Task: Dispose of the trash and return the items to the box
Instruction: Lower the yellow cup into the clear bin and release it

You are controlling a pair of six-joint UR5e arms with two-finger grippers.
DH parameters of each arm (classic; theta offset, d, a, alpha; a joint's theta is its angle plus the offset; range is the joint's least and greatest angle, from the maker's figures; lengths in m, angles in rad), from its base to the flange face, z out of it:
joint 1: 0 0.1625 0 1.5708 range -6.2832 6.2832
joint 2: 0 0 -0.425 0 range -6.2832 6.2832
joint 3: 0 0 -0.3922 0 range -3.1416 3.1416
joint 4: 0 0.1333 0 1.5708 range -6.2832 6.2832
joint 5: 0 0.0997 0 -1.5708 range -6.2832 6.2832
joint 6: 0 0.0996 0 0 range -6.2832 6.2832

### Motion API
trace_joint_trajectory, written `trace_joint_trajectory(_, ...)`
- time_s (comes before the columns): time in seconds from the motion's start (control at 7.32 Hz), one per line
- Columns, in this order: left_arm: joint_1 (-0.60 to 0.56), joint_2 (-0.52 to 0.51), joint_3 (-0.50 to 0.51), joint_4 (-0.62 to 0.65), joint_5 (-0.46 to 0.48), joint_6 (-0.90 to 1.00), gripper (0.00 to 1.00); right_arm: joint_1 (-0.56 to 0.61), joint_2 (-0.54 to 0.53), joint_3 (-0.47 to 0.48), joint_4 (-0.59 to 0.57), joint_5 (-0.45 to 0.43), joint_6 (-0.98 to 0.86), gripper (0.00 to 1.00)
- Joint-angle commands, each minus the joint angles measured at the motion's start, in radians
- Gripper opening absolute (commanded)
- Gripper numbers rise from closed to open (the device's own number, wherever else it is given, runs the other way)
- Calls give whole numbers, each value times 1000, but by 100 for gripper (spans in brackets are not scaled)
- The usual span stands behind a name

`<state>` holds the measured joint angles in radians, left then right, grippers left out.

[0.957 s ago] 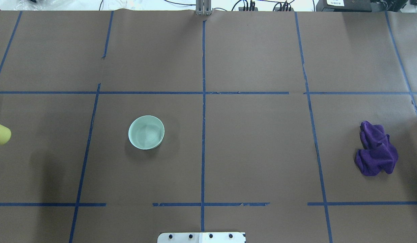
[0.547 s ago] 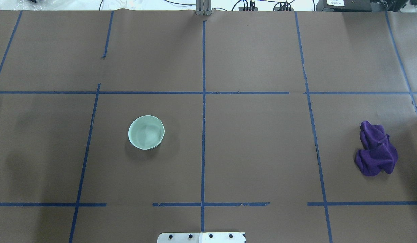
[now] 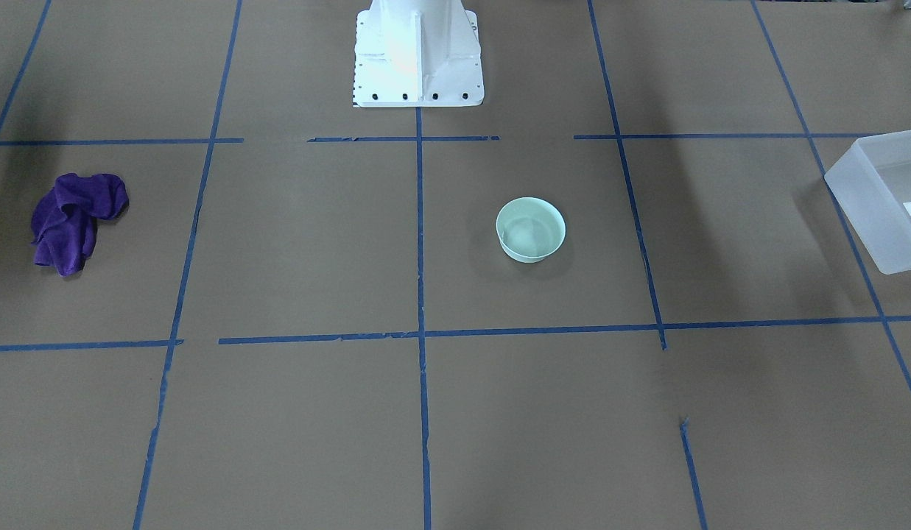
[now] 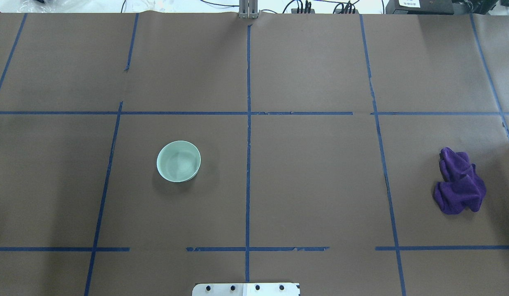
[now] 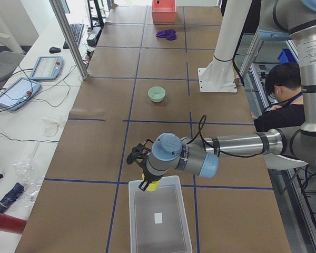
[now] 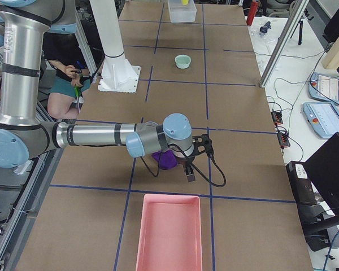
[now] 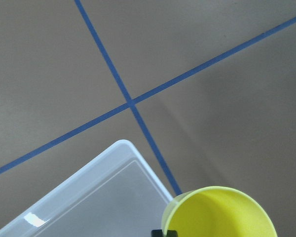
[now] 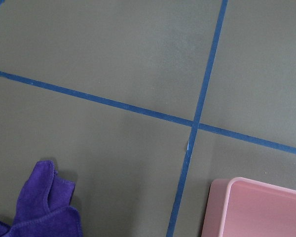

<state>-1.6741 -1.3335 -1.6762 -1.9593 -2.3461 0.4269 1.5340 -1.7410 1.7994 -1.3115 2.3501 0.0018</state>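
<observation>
The mint-green bowl (image 4: 178, 161) stands upright left of the table's centre; it also shows in the front view (image 3: 530, 229) and the left side view (image 5: 156, 94). The frosted box (image 5: 132, 216) stands at the table's left end and also shows in the front view (image 3: 864, 210). My left gripper (image 5: 149, 183) is shut on the yellow cup (image 5: 153, 185) and holds it over the box's edge. In the left wrist view the cup (image 7: 219, 215) hangs beside the box's corner (image 7: 119, 145). My right gripper (image 6: 190, 169) hovers by a purple cloth (image 6: 166, 160); it is open.
The purple cloth (image 4: 460, 187) lies crumpled at the table's right side. A pink tray (image 6: 170, 196) stands at the right end and also shows in the right wrist view (image 8: 212, 207). The white robot base (image 3: 417, 51) stands at the table's edge.
The yellow cup showed at the overhead view's left edge one second ago and has since moved out of it to the left. The bowl and the cloth have not moved.
</observation>
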Motion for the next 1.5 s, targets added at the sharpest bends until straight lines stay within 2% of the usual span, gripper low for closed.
trace_joint_trajectory(0.0,-4,-7,147,-207,1,-81,0,0,0,0,0,0,1,100)
trace_joint_trajectory(0.14,25,-6,211,-351,2,-177,0,0,0,1,0,0,1,100)
trace_joint_trajectory(0.27,99,-1,226,-409,2,-244,0,0,0,1,0,0,1,100)
trace_joint_trajectory(0.55,174,-1,228,-426,1,-267,0,0,0,0,0,0,1,100)
trace_joint_trajectory(0.82,189,4,274,-473,2,-261,0,0,0,1,0,0,3,100)
trace_joint_trajectory(0.96,207,4,289,-492,2,-260,36,0,0,3,0,2,1,100)
trace_joint_trajectory(1.09,217,4,289,-512,2,-260,59,0,0,12,9,5,-5,100)
trace_joint_trajectory(1.23,218,2,288,-513,4,-260,99,0,0,3,62,6,6,100)
trace_joint_trajectory(1.37,218,-10,280,-512,4,-263,100,0,3,8,70,9,6,100)
